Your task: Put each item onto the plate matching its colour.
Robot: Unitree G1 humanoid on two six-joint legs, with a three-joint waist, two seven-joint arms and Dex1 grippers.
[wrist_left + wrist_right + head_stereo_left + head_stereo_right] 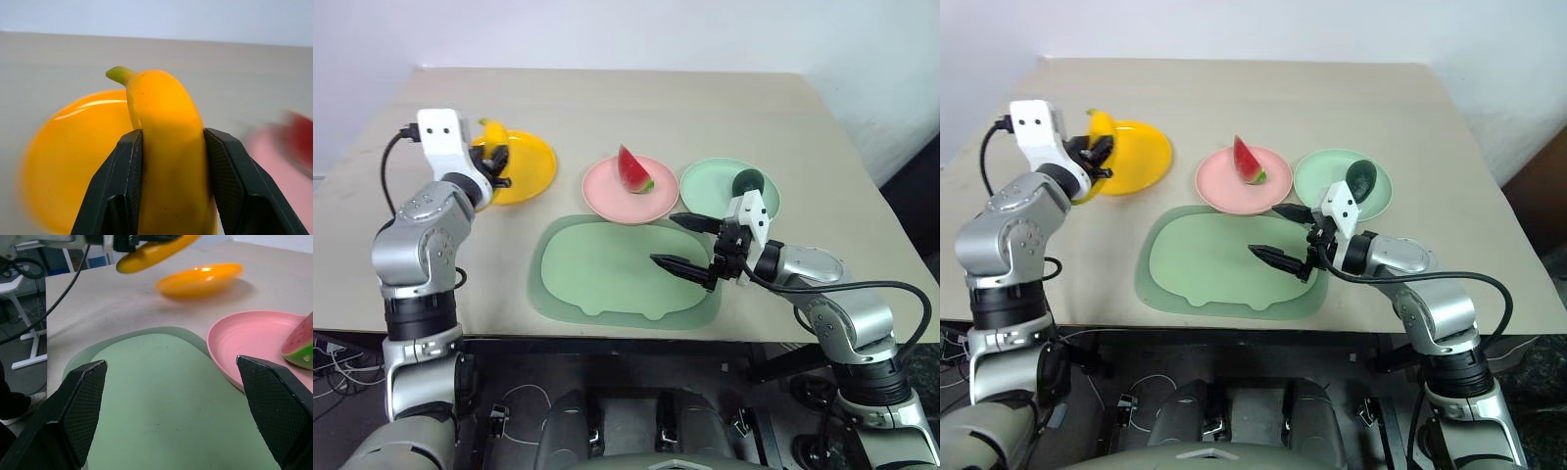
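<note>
Carrying the banana [168, 147] clamped in the left gripper [496, 164] over the yellow plate [530, 168]; watermelon [634, 170] and avocado [748, 181] are sitting matched, right gripper [690, 245] idling wide open, empty.

Yellow banana [168, 147] with greenish stem tip, clamped between black textured fingers [120, 186]. Yellow-orange plate [524, 168] far left, pink plate [607, 196] middle carrying a red watermelon wedge [633, 170] with green rind, mint green plate [705, 186] right with dark green avocado [748, 180]. Pale green mat [607, 269] near, beige table [656, 103].
</note>
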